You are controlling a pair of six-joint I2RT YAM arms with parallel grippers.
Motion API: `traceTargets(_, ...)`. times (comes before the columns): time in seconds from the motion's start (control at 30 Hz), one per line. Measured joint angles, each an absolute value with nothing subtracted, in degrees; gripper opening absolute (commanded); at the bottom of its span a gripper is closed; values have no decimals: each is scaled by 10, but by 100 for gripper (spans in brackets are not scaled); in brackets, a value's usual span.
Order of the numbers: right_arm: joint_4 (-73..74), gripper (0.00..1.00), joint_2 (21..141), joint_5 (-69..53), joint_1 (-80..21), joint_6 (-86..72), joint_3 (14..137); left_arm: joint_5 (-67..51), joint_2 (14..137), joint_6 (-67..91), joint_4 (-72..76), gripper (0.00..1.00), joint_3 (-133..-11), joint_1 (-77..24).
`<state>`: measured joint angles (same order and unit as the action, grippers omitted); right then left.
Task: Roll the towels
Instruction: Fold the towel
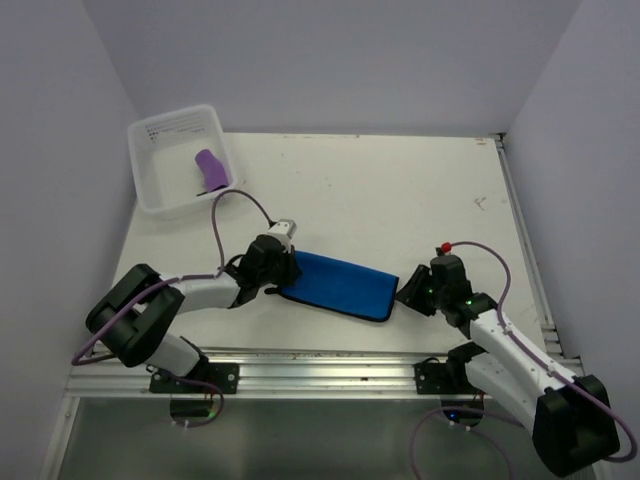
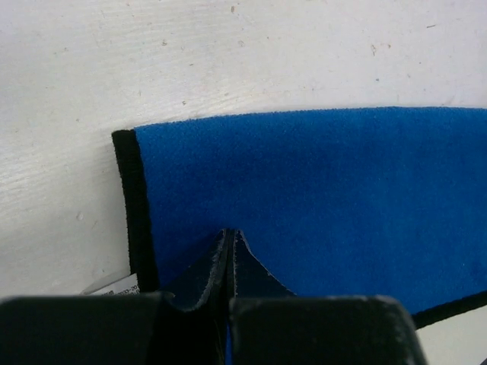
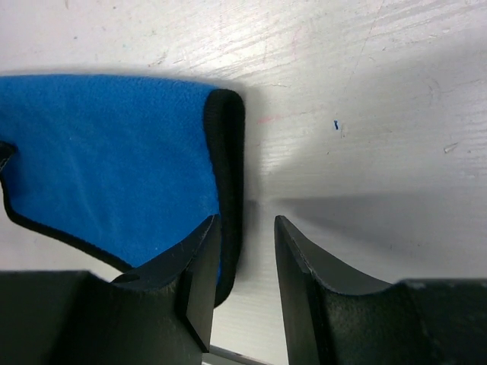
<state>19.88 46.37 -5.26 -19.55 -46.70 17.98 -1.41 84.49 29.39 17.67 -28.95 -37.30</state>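
Two towels logged: blue towel [image 1: 340, 285] flat, purple towel [image 1: 209, 170] rolled.

Noted white surface [image 1: 400, 190] first, then clear tub [image 1: 142, 170] at its far left corner. Found blue towel lying as a long folded strip near the arm bases, between both arms. Could not tell whether its dark border was trim or another cloth beneath. Judged it light, soft, limp and unbreakable, likely to sag or unroll when slack. Thought it best taken across a short end and kept taut. Found purple towel inside the tub. Saw left end effector [image 2: 230, 243] clenched on the middle of the strip's left end, raising a small pucker. Saw right end effector [image 3: 246, 228] released at the opposite end, one finger over cloth, the other over bare surface, gripping nothing.
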Motion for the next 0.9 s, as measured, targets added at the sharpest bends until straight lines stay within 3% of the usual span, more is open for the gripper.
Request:
traceTargets(0.5, 79, 38, 582, -68, -199, -493, 179, -4, 859, 294, 175, 0, -297, -373)
traceTargets(0.77, 45, 31, 608, -71, -214, -503, 178, -4, 859, 294, 175, 0, -297, -373)
traceTargets(0.9, 30, 19, 623, -72, -218, -507, 178, -4, 859, 294, 175, 0, -297, -373)
